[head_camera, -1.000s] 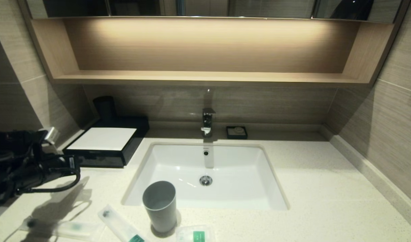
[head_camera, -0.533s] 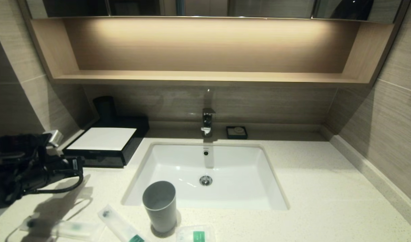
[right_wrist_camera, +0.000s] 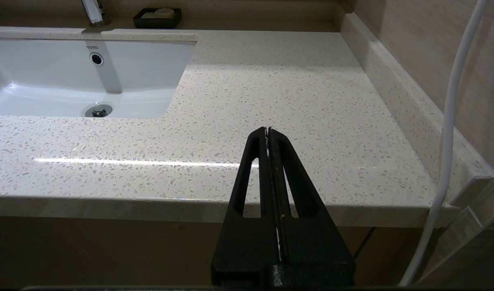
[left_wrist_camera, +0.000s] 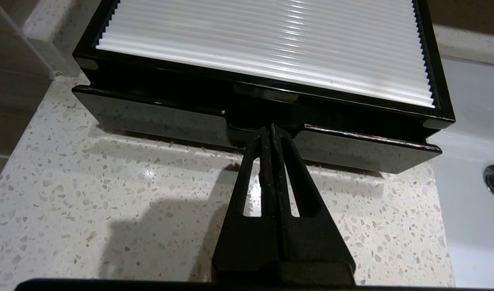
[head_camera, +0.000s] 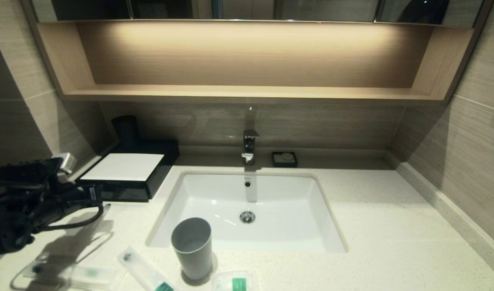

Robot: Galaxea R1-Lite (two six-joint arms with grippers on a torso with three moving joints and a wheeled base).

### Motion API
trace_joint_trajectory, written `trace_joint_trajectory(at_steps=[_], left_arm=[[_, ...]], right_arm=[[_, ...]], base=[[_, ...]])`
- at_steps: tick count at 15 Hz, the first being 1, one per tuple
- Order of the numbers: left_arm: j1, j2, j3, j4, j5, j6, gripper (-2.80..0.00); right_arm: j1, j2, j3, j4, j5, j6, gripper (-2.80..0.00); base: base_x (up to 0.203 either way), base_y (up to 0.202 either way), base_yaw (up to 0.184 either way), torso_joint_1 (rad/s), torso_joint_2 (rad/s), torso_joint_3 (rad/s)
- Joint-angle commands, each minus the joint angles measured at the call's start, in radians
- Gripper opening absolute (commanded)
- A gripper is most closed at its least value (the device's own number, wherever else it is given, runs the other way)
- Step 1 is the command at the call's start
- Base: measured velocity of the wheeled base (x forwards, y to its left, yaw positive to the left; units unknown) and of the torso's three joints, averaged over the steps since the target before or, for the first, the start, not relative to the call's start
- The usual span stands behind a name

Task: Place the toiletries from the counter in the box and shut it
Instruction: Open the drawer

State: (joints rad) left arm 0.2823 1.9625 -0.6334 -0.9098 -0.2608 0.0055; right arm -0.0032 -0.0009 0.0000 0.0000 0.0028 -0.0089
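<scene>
The left gripper (left_wrist_camera: 271,128) is pressed shut, its tips at the front of the black box (left_wrist_camera: 267,133). Three packets (head_camera: 144,273) are left on the counter (head_camera: 392,234). The right gripper (right_wrist_camera: 268,130) is shut, parked.

Glossy black box (left_wrist_camera: 158,121); speckled stone counter (left_wrist_camera: 109,194).

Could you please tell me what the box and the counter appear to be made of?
The box: apparently glossy black plastic or lacquer, as it mirrors the speckles; its top panel looks like ribbed white plastic. The counter: polished speckled stone, maybe quartz composite, with sheen.
</scene>
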Motion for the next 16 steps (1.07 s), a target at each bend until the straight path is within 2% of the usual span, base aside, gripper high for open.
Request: trace_joint_trajectory(at_steps=[1, 12, 16], left_arm=[[0.000, 0.018, -0.002, -0.008, -0.001, 0.001, -2.80], [-0.002, 0.029, -0.005, -0.020, -0.005, 0.001, -2.80], [-0.002, 0.072, 0.000, -0.106, -0.005, -0.001, -2.80]], right_arm=[[0.000, 0.001, 0.002, 0.000, 0.000, 0.000, -2.80], [0.000, 0.001, 0.002, 0.000, 0.000, 0.000, -2.80], [0.000, 0.001, 0.002, 0.000, 0.000, 0.000, -2.80]], base=[[0.000, 0.000, 0.000, 0.000, 0.00, 0.000], [0.000, 0.000, 0.000, 0.000, 0.00, 0.000], [0.000, 0.000, 0.000, 0.000, 0.00, 0.000]])
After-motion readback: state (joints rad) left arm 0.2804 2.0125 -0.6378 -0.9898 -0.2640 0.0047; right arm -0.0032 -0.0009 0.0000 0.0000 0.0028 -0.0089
